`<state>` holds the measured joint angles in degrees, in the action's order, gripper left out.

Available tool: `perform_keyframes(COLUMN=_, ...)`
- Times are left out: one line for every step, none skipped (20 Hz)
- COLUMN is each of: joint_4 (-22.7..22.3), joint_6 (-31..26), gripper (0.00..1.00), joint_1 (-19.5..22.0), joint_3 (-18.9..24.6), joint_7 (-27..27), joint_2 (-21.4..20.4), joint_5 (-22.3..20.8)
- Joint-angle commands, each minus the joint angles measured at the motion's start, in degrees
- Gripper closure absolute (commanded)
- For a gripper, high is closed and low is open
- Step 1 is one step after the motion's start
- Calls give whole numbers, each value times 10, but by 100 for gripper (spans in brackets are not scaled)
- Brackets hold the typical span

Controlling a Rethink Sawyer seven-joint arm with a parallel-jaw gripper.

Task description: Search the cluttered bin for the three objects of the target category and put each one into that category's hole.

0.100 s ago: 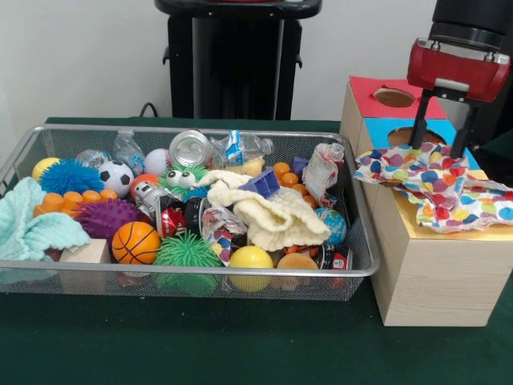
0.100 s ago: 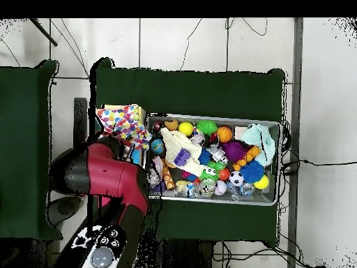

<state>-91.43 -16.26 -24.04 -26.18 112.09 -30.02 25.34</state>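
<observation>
A polka-dot cloth (image 1: 433,180) (image 2: 122,120) lies crumpled on top of the wooden box (image 1: 433,273), covering its yellow section and hanging over the right edge. My gripper (image 1: 438,141) hovers just above the cloth's far edge, over the blue hole (image 1: 413,135). It is open, with nothing between its fingers. Behind it is the red hole (image 1: 394,97). In the wire bin (image 1: 200,271) (image 2: 209,116) a cream cloth (image 1: 272,212) (image 2: 180,148) lies in the middle. A mint cloth (image 1: 32,228) (image 2: 261,134) sits at one end. In the overhead view the arm (image 2: 104,174) hides the gripper.
The bin also holds several balls, spiky rubber balls, crushed cans, plastic bottles, orange caps, a wooden block (image 1: 84,253) and a small patterned cloth (image 1: 322,170). The box stands close against the bin's end on green felt.
</observation>
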Motion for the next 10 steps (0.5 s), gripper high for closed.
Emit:
perform_keyframes(joint_4=6, joint_6=-80, gripper=100, joint_1=-2, joint_3=7, joint_7=146, joint_2=29, joint_5=17)
perform_keyframes(joint_4=5, joint_6=-80, gripper=100, joint_1=-3, joint_3=7, joint_7=149, joint_2=28, joint_5=20)
perform_keyframes(joint_4=4, joint_6=-80, gripper=100, joint_1=-4, joint_3=8, joint_7=152, joint_2=27, joint_5=22)
perform_keyframes(joint_4=2, joint_6=-81, gripper=100, joint_1=-5, joint_3=8, joint_7=156, joint_2=27, joint_5=24)
perform_keyframes(joint_4=1, joint_6=-81, gripper=100, joint_1=-6, joint_3=8, joint_7=159, joint_2=26, joint_5=27)
perform_keyframes(joint_4=1, joint_6=-82, gripper=100, joint_1=-6, joint_3=7, joint_7=159, joint_2=24, joint_5=27)
perform_keyframes(joint_4=4, joint_6=-86, gripper=100, joint_1=-7, joint_3=5, joint_7=159, joint_2=23, joint_5=27)
perform_keyframes(joint_4=5, joint_6=-89, gripper=100, joint_1=-9, joint_3=3, joint_7=159, joint_2=22, joint_5=27)
perform_keyframes(joint_4=7, joint_6=-92, gripper=100, joint_1=-10, joint_3=1, joint_7=160, joint_2=22, joint_5=27)
perform_keyframes(joint_4=7, joint_6=-93, gripper=100, joint_1=-11, joint_3=1, joint_7=160, joint_2=21, joint_5=28)
